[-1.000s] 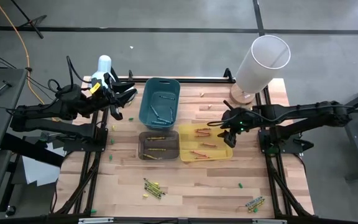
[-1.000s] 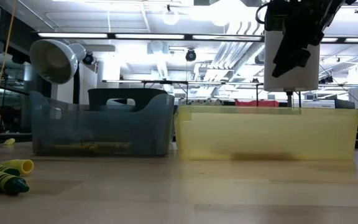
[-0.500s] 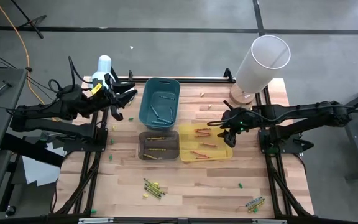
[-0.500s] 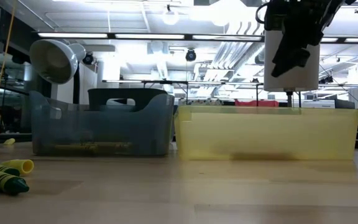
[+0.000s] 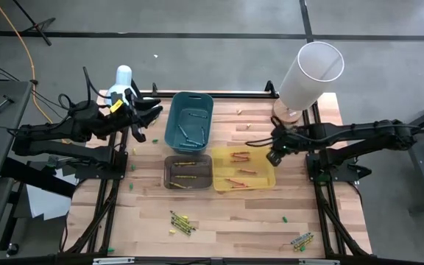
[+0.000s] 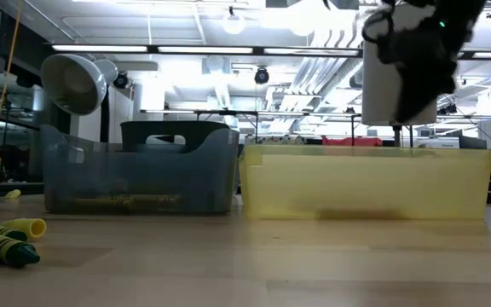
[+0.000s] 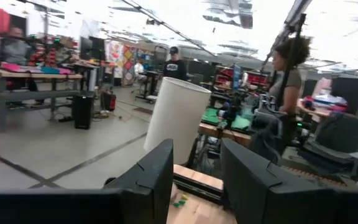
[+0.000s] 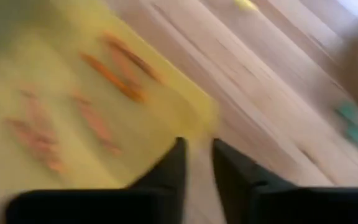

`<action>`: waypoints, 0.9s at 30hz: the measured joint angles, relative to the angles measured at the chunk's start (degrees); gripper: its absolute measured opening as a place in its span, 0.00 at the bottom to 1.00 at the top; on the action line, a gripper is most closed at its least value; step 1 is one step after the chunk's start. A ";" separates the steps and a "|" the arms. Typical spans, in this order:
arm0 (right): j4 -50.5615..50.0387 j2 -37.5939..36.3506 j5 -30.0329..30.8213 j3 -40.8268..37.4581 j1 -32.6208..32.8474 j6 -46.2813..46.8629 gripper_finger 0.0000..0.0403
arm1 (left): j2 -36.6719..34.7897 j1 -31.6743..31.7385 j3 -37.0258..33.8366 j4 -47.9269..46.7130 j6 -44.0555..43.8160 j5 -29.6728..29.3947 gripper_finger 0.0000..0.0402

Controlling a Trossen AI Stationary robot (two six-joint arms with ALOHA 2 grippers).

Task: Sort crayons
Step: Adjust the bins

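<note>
Orange crayons (image 5: 240, 156) (image 8: 114, 71) lie flat in the yellow bin (image 5: 260, 181), and yellow ones lie in the grey bin (image 5: 169, 172) beside it. Loose crayons lie on the table near its front edge in two heaps (image 5: 181, 221) (image 5: 302, 240); the low view shows green and yellow ones (image 6: 2, 243). My right gripper (image 5: 274, 157) (image 8: 197, 163) hangs tipped down over the yellow bin's right rim, with a narrow gap and nothing between the fingers. My left gripper (image 5: 153, 115) (image 7: 197, 174) waits open, raised at the far left.
A teal bin (image 5: 175, 132) with a few crayons stands behind the grey bin. A tall white cylinder (image 5: 311, 70) stands at the far right corner and a lamp (image 5: 124, 74) at the far left. Small green bits (image 5: 283, 218) dot the wood. People stand beyond the table.
My right gripper has swung a little toward the table's right edge above the yellow bin's rim, and it has rolled and tipped further downward.
</note>
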 joint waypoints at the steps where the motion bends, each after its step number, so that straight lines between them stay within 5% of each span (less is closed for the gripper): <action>1: -3.53 0.00 0.97 0.00 0.00 1.44 0.09 | 0.00 0.00 0.00 -0.02 0.00 -0.84 0.30; 7: -11.16 -0.02 1.56 -1.19 -0.99 4.07 0.04 | 0.00 0.02 0.00 0.02 -0.02 -5.55 0.30; 15: 5.26 0.04 -8.14 -14.32 -2.32 6.23 0.00 | 0.00 0.00 0.00 -0.07 -1.31 -6.18 0.30; 27: 14.79 0.02 -12.47 -16.37 -2.27 9.85 0.00 | 0.01 0.01 0.00 -0.66 -1.48 -6.20 0.30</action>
